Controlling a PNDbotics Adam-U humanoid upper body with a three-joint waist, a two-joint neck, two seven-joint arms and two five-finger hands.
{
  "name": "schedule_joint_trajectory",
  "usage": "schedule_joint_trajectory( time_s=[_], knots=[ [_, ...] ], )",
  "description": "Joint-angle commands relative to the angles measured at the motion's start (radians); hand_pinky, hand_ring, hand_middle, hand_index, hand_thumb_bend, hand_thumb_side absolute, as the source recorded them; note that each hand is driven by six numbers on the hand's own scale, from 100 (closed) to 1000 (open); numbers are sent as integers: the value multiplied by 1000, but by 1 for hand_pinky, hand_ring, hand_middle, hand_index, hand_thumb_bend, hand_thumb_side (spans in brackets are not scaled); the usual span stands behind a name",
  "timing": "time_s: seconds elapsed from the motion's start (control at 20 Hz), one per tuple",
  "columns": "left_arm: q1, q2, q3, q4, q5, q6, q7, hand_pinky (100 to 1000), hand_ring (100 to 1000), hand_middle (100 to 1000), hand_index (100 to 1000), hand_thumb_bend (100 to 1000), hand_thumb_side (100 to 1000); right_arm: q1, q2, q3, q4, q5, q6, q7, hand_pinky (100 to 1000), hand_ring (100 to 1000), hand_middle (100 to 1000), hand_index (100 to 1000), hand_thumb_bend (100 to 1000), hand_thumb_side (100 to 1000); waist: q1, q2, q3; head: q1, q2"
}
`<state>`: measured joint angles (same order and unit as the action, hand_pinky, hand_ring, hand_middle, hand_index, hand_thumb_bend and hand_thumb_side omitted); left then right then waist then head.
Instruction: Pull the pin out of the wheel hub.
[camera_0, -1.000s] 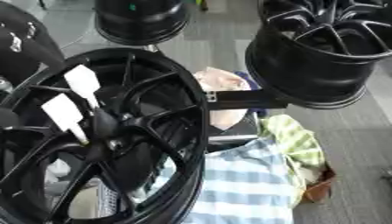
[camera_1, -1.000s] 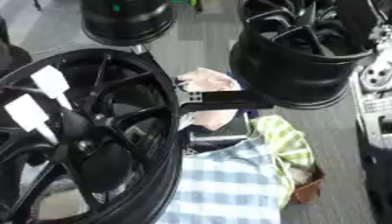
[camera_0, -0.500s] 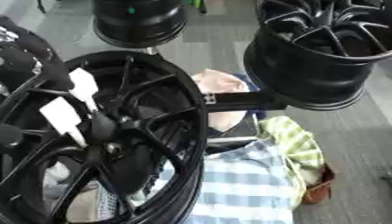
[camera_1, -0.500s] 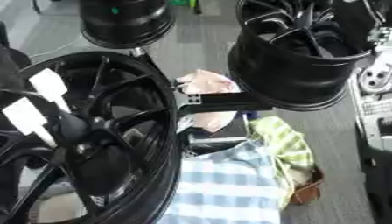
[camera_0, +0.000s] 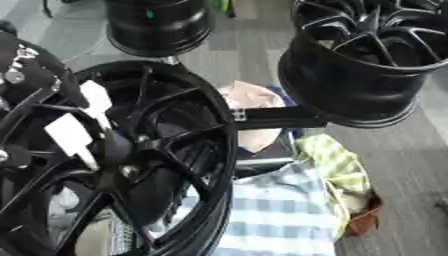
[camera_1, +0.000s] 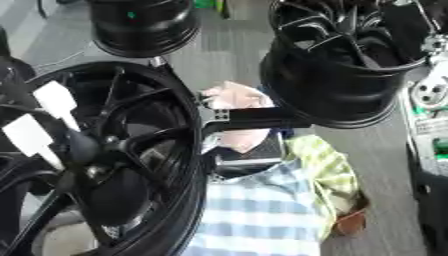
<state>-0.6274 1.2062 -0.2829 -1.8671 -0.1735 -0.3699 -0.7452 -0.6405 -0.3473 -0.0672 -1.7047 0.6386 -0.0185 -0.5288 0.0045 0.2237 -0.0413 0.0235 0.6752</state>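
- Because it lies nearly flat with its spoked face up, the large black wheel fills the left side, leaving its spokes and the wheel hub open to a reach from above.
- A second black wheel sits at the upper right, carried on a dark bracket arm that runs from beside the big wheel's right rim. I judge this mounting keeps it off the floor and out of the working space.
- A third black rim stands at the top centre, well apart from the hub and seemingly just parked.
- Checked and green cloth lies below the bracket, just beside the big wheel's lower right rim; it plays no part in the job.
- The left hand, black with silver parts, shows at the upper left rim of the big wheel, near the tabs. That is probably an approach for the pull, but whether it is spread, pressed together or pinching anything I cannot tell.
- The right hand seems to show only at the right edge of the right eye view.
- Two white flat tabs stick out from the hub: the upper tab and the lower tab, both leaning toward the upper left rim. These look like the pin handles, seated in the hub and not yet drawn; they stand proud so a hand can take them.
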Motion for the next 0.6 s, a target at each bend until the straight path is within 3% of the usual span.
schedule_joint_trajectory(
  time_s=[0.05,0.6],
  knots=[
    [-27,5,-5,29,-13,-97,-85,868,803,739,835,486,111,-9,-11,-4,-17,-6,-2,-3,760,746,684,811,100,422,3,-16,-1,3,-13],
    [-62,-39,-40,114,-8,-110,-121,853,753,626,761,469,100,-8,-14,-7,-18,-13,-1,-10,759,747,684,811,100,434,4,-10,-6,4,-15]
  ],
)
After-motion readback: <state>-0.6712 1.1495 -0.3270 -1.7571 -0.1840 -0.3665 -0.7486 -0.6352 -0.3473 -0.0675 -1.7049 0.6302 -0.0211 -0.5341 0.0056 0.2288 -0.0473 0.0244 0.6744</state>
